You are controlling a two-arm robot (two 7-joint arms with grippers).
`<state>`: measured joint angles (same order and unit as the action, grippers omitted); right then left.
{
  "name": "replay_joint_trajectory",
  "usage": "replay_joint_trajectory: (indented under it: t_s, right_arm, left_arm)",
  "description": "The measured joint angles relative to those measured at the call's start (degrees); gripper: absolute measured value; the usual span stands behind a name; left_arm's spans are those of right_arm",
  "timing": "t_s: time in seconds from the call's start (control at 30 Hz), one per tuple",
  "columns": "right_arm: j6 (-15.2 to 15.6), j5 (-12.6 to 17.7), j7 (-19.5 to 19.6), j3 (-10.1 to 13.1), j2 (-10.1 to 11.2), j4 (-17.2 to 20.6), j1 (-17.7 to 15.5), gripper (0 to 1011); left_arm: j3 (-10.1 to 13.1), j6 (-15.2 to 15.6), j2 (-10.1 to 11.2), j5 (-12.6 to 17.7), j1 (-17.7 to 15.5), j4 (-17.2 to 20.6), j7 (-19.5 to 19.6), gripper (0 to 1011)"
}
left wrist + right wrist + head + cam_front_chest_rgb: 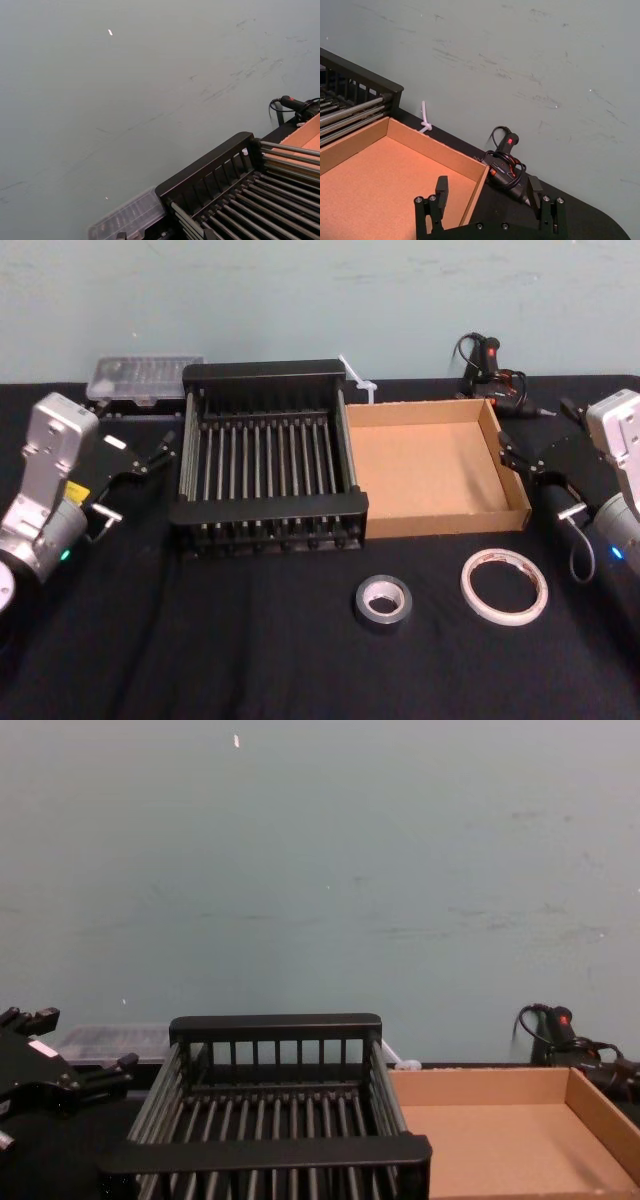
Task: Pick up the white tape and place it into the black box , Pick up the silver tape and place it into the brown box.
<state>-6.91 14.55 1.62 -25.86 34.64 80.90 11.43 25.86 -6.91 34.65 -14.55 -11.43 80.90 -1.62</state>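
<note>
Black cloth: it covers my table point(250, 660) across the whole lower part of the head view, with both rolls lying flat on it.
White tape point(505, 586): lower right of the head view, in front of the cardboard tray's near right corner, red print on its face, touching nothing.
Silver tape point(383, 602): lower centre of the head view, just left of the white roll and apart from it, in front of the seam where crate and tray meet.
Black box point(265, 508): centre left of the head view, slatted floor bare; in the chest view it sits at lower centre point(275, 1152).
Brown box point(432, 523): centre right of the head view, its left wall against the crate's right side, nothing inside.
My left gripper point(160, 451): left edge of the head view, beside the crate's left wall, fingers spread, holding nothing.
My right gripper point(515, 462): right edge of the head view, at the tray's right wall, fingers spread and empty; in the right wrist view its two fingers point(441, 192) straddle the tray's far corner.
Glue gun point(487, 365): upper right of the head view, behind the tray, cable coiled.
Clear plastic case point(142, 380): upper left of the head view, by the crate's back left corner.
White zip tie point(358, 380): behind the gap between crate and tray.
</note>
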Motion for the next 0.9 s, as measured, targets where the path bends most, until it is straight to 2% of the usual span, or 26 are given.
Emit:
replay_joint_trajectory:
  t_s: [0.9]
  right_arm:
    - [0.0, 0.0, 0.0, 0.0, 0.0, 0.0, 0.0, 1002]
  left_arm:
    - [0.0, 0.0, 0.0, 0.0, 0.0, 0.0, 0.0, 1001]
